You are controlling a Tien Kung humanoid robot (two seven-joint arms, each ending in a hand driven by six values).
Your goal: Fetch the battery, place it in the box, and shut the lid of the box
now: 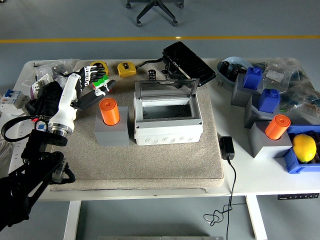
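An orange cylindrical battery (pixel 108 111) stands upright on a grey block (pixel 112 131) at the left of the beige mat. To its right sits the white box (pixel 168 122), empty inside, with its clear lid (pixel 165 90) raised at the back. My left hand (pixel 95 76) hovers above and behind the battery to its left. Its fingers are extended, hold nothing, and do not touch the battery. A second orange battery (pixel 277 126) stands on another grey block (pixel 267 141) at the right. My right arm is out of view.
A black device (pixel 186 61) lies behind the box. Two yellow tape measures (pixel 126 69) and small parts sit near my hand. At the right are blue blocks on grey stands (pixel 252 80), a lemon (pixel 304 148) in a blue bin, and a black adapter (pixel 226 147) with its cable.
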